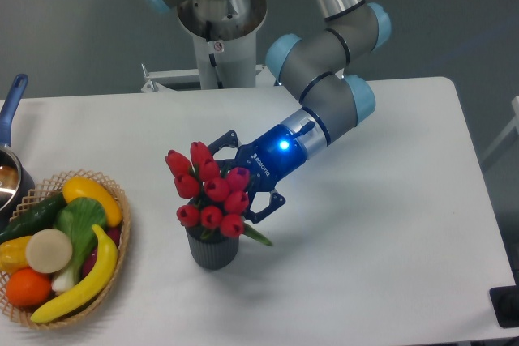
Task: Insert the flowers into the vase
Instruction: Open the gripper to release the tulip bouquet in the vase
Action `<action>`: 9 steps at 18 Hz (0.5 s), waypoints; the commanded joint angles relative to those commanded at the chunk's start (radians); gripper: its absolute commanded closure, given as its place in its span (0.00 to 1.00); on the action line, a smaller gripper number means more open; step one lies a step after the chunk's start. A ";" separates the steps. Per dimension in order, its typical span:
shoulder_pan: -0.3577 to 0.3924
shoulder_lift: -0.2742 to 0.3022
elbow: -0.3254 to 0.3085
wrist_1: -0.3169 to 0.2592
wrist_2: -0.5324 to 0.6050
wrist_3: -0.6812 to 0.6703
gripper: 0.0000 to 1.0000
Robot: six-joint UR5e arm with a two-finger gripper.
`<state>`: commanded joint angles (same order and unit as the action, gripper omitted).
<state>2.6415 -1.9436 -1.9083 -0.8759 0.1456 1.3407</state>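
Hidden: the flowers (209, 188) cover the fingertips of the gripper (231, 180), and the stems can barely be seen; only one green leaf pokes out low on the right.
Gripper state: two dark fingers show, one above the bunch and one to the right of it, spread apart; whether they touch or hold the flowers, I cannot tell.
Flowers: a tight bunch of glossy red tulip heads sitting right on the mouth of the vase (213, 249), leaning a little to the left.
Vase: a short dark grey cylinder with ribbed sides, upright on the table (381, 224); its rim is mostly covered by blooms.
Arm: grey tube sections with pale blue joint caps, a blue light glowing at the wrist; its upper part is cut off by the top edge.
Basket (122, 237): woven wicker at the left edge, holding smooth fruit and vegetables (69, 245), partly cut off.
Pot (10, 172): only a sliver with a blue handle shows at far left.
Table: plain white, matte, with rounded corners.
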 joint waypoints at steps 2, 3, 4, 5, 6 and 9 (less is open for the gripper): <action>0.000 0.002 0.000 0.000 0.002 0.000 0.00; 0.000 0.003 0.000 0.000 0.002 -0.002 0.00; 0.000 0.005 -0.002 -0.002 0.005 -0.002 0.00; 0.000 0.008 -0.003 -0.002 0.012 0.000 0.00; -0.002 0.015 -0.006 -0.002 0.034 -0.002 0.00; -0.003 0.032 -0.011 -0.002 0.083 -0.003 0.00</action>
<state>2.6384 -1.9114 -1.9190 -0.8774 0.2285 1.3376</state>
